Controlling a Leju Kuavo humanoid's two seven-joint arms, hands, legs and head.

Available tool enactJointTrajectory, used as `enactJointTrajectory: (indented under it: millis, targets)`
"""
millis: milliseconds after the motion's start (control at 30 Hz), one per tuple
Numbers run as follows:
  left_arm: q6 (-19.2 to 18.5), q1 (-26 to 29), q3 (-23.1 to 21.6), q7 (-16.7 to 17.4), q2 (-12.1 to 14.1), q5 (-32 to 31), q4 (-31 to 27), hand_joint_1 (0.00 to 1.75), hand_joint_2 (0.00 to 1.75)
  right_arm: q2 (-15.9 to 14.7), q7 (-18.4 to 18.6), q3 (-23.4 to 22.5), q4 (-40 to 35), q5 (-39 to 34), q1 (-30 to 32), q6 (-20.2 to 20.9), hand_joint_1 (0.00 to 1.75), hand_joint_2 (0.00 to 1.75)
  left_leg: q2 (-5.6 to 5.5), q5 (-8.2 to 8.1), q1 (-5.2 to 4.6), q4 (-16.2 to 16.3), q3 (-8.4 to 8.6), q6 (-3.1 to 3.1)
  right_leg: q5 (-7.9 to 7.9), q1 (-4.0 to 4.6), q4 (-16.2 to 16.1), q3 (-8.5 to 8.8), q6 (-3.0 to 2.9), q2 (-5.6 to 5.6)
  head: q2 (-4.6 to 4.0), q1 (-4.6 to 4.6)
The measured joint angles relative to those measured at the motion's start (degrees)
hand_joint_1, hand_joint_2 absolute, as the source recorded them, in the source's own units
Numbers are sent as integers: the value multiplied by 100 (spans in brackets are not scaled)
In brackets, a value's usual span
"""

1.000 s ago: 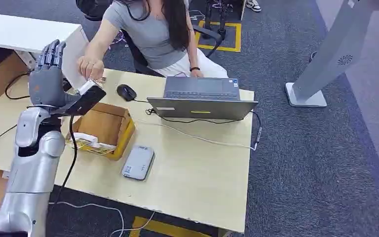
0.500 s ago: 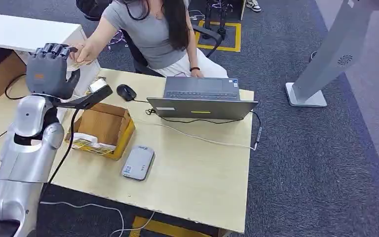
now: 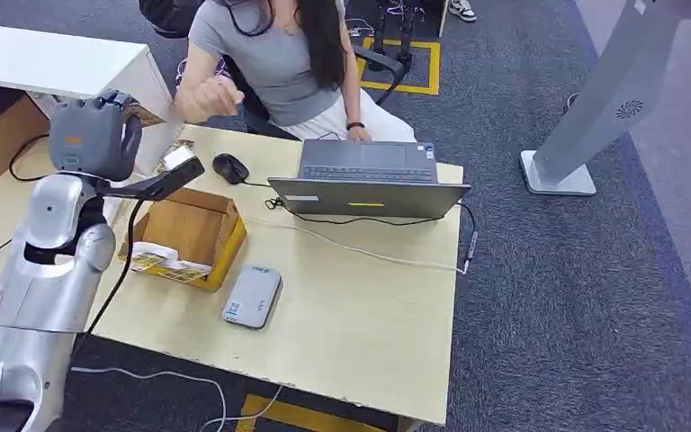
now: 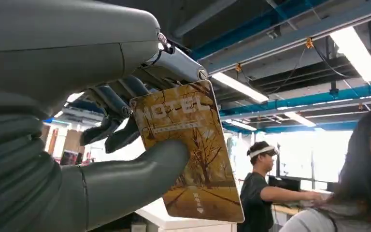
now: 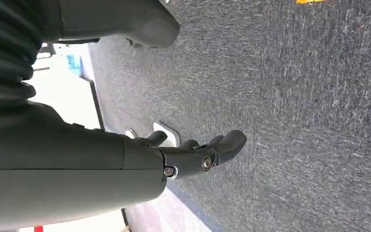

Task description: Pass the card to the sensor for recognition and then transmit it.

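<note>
One card (image 4: 188,150), printed HOTEL, sits pinched between thumb and fingers of the raised left hand (image 3: 90,135), above the table (image 3: 360,306) edge; right hand (image 5: 193,154) hangs over carpet, fingers loosely apart, holding nothing

From your head view the card (image 3: 147,114) is nearly all hidden behind the left hand (image 3: 90,135). In your left wrist view the thumb covers part of it. The person's (image 3: 274,54) head is cut off.
</note>
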Motion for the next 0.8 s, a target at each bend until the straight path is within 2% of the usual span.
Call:
enactJointTrajectory:
  millis: [133, 267, 400, 533, 667, 800]
  targets:
    - [-107, 241, -13, -315, -11, 433, -163, 175, 175, 0, -30, -28, 0, 72, 0, 4, 0, 175, 6, -1, -1, 0, 1, 0, 0, -1, 0, 0, 0, 7, 0, -2]
    - [-122, 698, -111, -367, -39, 503, -533, 175, 175, 0, -61, -105, 0, 90, 0, 7, 0, 175, 1, -1, -1, 0, -3, 0, -1, -1, -1, -4, 0, 1, 0, 0]
    - [-240, 906, -166, -496, -52, 610, -769, 175, 175, 0, -63, -146, 0, 101, 3, 28, 0, 175, 3, -1, -1, -1, -3, 0, -1, -1, -1, -3, 0, 3, 0, 0]
    - [-367, 1509, -370, -654, -66, 669, -1244, 175, 175, 15, -63, -195, -9, 219, 9, 44, 0, 175, 4, -1, -1, -1, -3, 0, -1, -1, -1, -4, 0, 4, 0, 0]
    - [-443, 2061, -649, -669, -68, 669, -1641, 175, 175, 35, -63, -280, -30, 311, 23, 52, 0, 175, 4, -2, -1, -1, -4, 1, -2, -1, -2, -6, 1, 4, 0, 0]
    - [-807, 2363, -864, -583, -57, 689, -1856, 175, 175, 70, -61, -376, -81, 438, 39, 96, 0, 175, 3, -3, -1, -1, -3, 2, -2, 0, -2, -6, 1, 3, 0, 0]
